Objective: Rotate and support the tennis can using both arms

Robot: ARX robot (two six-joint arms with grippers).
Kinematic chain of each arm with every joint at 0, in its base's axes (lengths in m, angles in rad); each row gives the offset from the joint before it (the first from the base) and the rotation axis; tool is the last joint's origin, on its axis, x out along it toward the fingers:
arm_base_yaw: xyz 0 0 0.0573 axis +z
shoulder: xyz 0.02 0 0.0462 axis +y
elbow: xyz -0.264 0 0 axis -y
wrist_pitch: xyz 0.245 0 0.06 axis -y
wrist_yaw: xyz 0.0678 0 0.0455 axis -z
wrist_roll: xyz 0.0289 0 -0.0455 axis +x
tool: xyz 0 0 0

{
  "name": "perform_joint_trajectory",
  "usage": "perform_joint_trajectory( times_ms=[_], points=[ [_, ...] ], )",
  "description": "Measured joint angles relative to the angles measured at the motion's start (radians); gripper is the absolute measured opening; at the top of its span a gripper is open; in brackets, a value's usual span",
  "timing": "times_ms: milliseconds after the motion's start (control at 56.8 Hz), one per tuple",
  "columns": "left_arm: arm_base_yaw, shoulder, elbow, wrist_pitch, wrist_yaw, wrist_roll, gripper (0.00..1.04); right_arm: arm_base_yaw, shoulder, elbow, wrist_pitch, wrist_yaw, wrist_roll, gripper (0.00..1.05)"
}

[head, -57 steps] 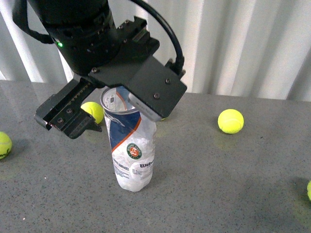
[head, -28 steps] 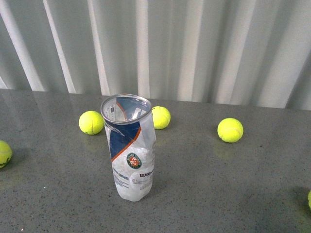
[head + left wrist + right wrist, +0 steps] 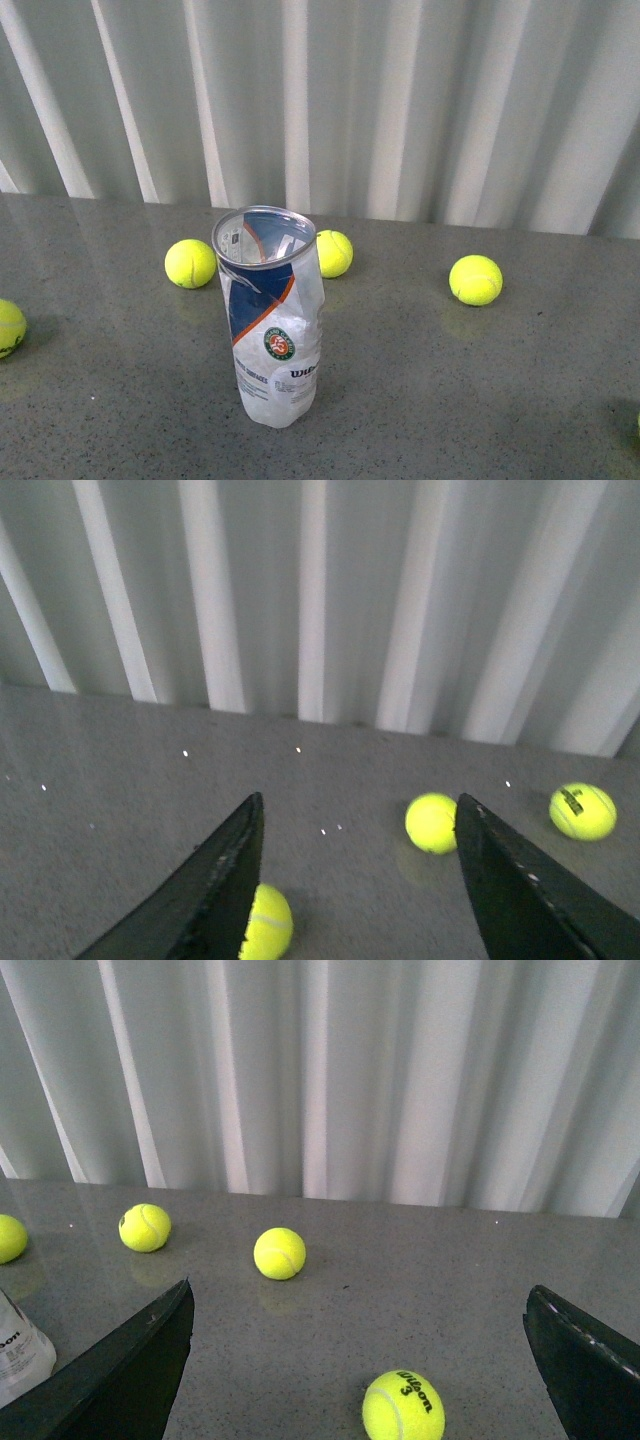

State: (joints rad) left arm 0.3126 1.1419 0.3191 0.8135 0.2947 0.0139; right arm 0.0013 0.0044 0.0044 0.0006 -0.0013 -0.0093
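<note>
The tennis can (image 3: 270, 315) is seen standing upright on the grey table (image 3: 480, 400), with the open silver rim on top and the crumpled clear sides below. The blue, white and orange label with the round logo is turned toward the front camera. It is touched by nothing, and no arm is seen in the front view.

Behind the can, one tennis ball (image 3: 190, 263) lies to its left, and a second ball (image 3: 333, 253) is partly hidden by the rim. A third ball (image 3: 476, 280) lies well apart to the right, and a fourth (image 3: 9, 327) is cut by the left edge of the picture. A white pleated curtain (image 3: 400, 100) closes the far side of the table.

In the left wrist view the left gripper (image 3: 355, 880) is spread wide and nothing is held between its black fingers. In the right wrist view the right gripper (image 3: 360, 1360) is also spread wide and empty; only a corner of the can (image 3: 20, 1355) is seen beside one finger.
</note>
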Motion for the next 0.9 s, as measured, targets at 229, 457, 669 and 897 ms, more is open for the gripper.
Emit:
perform_joint_trajectory(
  times_ms=[229, 457, 669, 897],
  points=[
    [-0.099, -0.161, -0.133, -0.021, -0.086, -0.010, 0.15, 0.000, 0.000, 0.000, 0.000, 0.002, 0.000, 0.98],
    [-0.167, -0.303, -0.212, -0.093, -0.155, -0.016, 0.04, 0.000, 0.000, 0.000, 0.000, 0.001, 0.000, 0.98],
    [-0.234, -0.455, -0.261, -0.194, -0.227, -0.016, 0.04, 0.000, 0.000, 0.000, 0.000, 0.001, 0.000, 0.98],
    [-0.312, -0.569, -0.295, -0.251, -0.292, -0.016, 0.04, 0.000, 0.000, 0.000, 0.000, 0.002, 0.000, 0.98]
  ],
)
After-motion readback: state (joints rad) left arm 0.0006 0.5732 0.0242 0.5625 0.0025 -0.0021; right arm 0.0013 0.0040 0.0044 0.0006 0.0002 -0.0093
